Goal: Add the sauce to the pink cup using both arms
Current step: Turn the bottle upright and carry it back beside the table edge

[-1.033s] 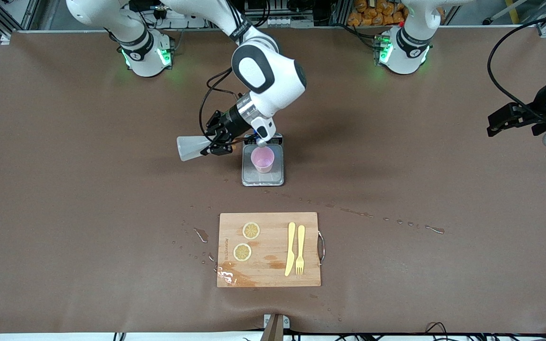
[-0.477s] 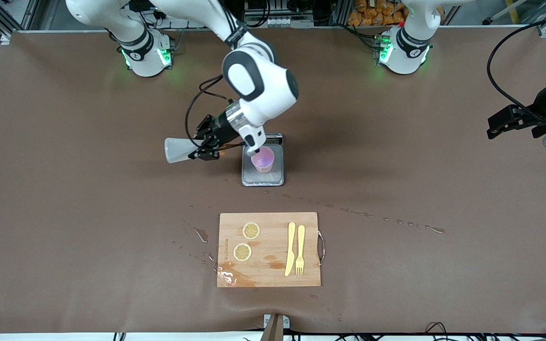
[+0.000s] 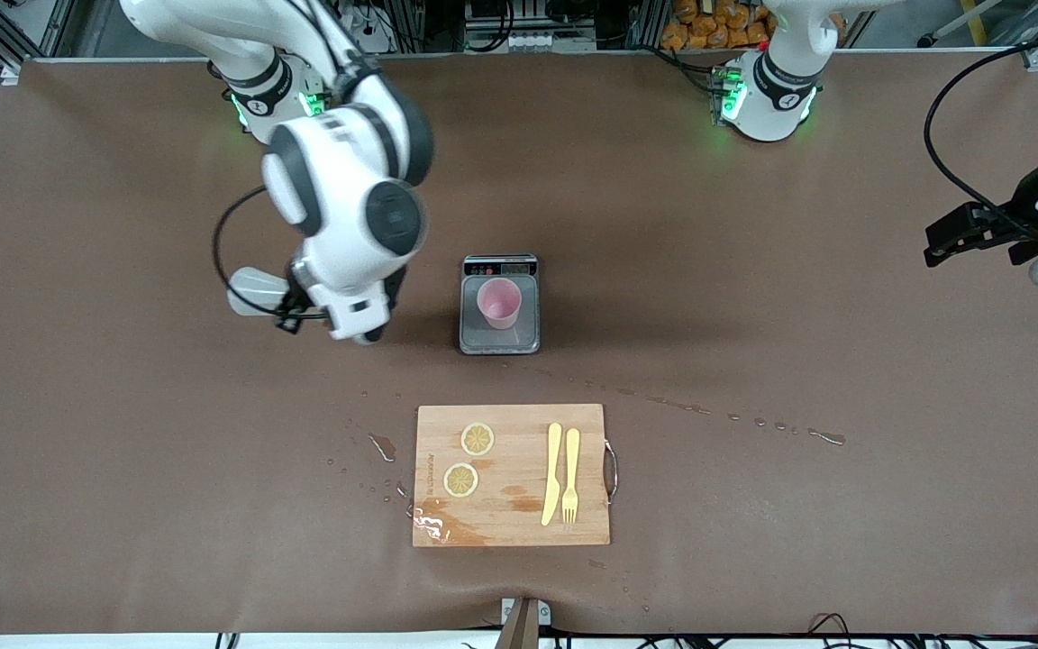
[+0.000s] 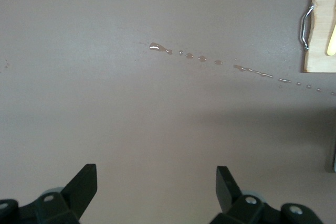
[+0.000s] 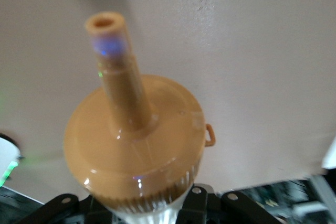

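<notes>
Brown desk cloth, droplets scattered. Right gripper (image 3: 289, 311) clamps the sauce (image 3: 253, 291) over bare desk toward the right arm's end, clear of the pink cup (image 3: 499, 302) on the scale (image 3: 500, 338) mid-desk. Left gripper (image 4: 156, 192) waits spread wide, empty, over its end's edge.

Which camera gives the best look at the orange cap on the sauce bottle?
The right wrist view: the orange cap and nozzle fill the picture. In the front view the arm hides it; only the sauce bottle body shows. The left wrist view misses it.
</notes>
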### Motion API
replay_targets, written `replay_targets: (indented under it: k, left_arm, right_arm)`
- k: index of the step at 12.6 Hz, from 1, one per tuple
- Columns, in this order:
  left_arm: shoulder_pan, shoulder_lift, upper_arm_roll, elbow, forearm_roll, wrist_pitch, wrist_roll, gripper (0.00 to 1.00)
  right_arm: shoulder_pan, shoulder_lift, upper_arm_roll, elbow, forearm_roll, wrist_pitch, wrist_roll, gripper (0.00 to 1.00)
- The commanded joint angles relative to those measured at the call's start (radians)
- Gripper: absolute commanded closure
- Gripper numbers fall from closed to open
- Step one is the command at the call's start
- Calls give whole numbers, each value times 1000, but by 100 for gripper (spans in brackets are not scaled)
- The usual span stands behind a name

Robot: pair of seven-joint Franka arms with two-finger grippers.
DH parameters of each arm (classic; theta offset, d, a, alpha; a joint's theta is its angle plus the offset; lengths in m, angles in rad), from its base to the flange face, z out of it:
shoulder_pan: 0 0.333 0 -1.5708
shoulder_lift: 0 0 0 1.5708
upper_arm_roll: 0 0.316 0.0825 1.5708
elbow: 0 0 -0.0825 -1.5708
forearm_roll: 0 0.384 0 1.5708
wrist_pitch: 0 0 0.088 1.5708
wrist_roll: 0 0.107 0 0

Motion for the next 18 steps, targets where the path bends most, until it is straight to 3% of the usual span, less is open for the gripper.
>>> replay_targets:
  k: [1, 8, 15, 18]
  left_arm:
    - [7, -8, -3, -10, -21, 18, 17, 0]
    - [8, -17, -2, -22, -21, 25, 17, 0]
    - [5, -24, -2, -49, -21, 28, -2, 0]
    - [7, -24, -2, -62, -21, 48, -3, 0]
  right_arm:
    - [-112, -54, 20, -27, 87, 6, -32, 100]
    - [-334, -83, 20, -91, 199, 172, -337, 100]
    - [-529, -82, 22, -200, 234, 501, -591, 100]
    - [-592, -57, 22, -270, 384, 673, -672, 100]
